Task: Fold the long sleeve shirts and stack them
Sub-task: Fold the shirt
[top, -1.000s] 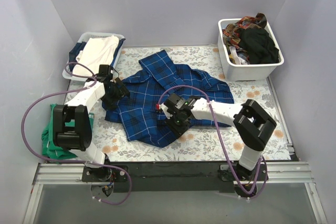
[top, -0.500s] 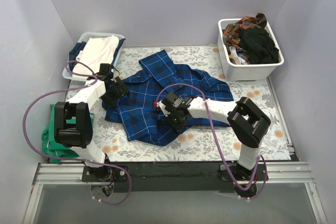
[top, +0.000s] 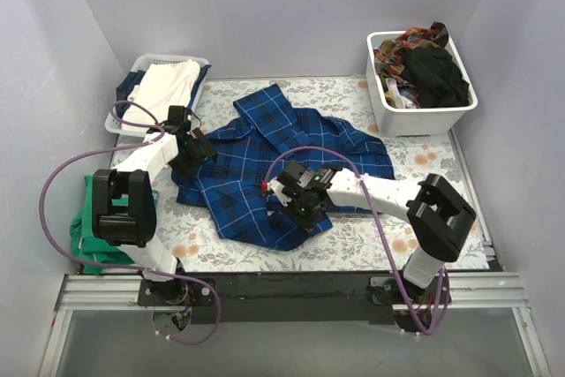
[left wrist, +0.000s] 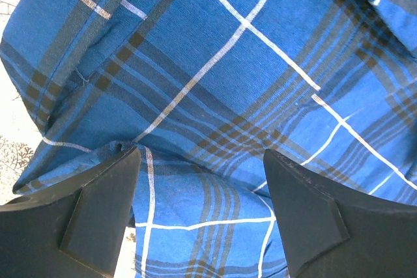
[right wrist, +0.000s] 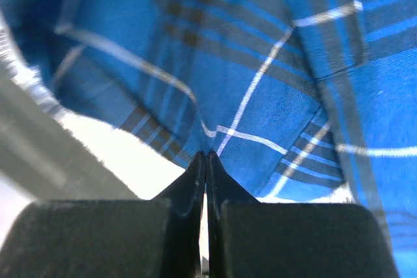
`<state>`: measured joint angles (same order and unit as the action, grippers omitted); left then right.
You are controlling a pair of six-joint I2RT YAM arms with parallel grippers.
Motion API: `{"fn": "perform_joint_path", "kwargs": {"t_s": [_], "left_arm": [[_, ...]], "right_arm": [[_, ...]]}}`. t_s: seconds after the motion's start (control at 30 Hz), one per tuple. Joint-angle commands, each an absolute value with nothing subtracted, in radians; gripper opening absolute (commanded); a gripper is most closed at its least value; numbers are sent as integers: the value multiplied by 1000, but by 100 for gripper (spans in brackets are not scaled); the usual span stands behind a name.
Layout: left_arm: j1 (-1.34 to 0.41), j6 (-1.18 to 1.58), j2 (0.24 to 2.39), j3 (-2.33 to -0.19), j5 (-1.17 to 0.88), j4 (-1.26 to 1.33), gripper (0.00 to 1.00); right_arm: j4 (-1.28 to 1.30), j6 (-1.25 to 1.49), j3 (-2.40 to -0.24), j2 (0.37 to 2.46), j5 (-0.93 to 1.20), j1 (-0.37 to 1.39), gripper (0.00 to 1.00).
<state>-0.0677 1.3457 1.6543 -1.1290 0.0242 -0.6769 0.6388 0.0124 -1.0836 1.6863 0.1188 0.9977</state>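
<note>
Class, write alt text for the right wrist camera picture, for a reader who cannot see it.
The right tool, its black fingers closed together, pinches the edge of a blue plaid shirt that fills most of the frame. A pale blurred surface shows beneath the cloth at lower left.

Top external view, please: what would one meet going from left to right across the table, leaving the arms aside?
Green cloth → plaid shirt → white bin of clothes.
</note>
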Motion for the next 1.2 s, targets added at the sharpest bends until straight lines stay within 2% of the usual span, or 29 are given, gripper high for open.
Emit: {"fn": "perform_joint_path", "kwargs": {"t_s": [0.0, 0.2, 0.33, 0.5, 0.8, 0.87, 1.17], "left_arm": [[-69, 1332, 1664, -1170, 57, -687, 77], [-71, 1321, 1671, -1175, 67, -693, 77], [-69, 1321, 1666, -1163, 74, -696, 77], [-69, 1325, 1663, -1155, 83, -695, 77], [-71, 1331, 1664, -1158, 117, -699, 77], [-69, 1333, 1666, -1158, 118, -701, 77], [-69, 1338, 1672, -1167, 138, -703, 77]], "right_arm": [[817, -60, -1268, 1591, 210, 1025, 1], [850, -72, -1468, 1525, 180, 1025, 1], [828, -8, -1597, 1520, -15, 1012, 1], [798, 76, -1606, 1529, -185, 939, 1], [724, 221, -1505, 1540, -195, 782, 1], [706, 230, -1500, 1551, -140, 752, 1], [701, 225, -1592, 1643, -66, 724, 1]]}}
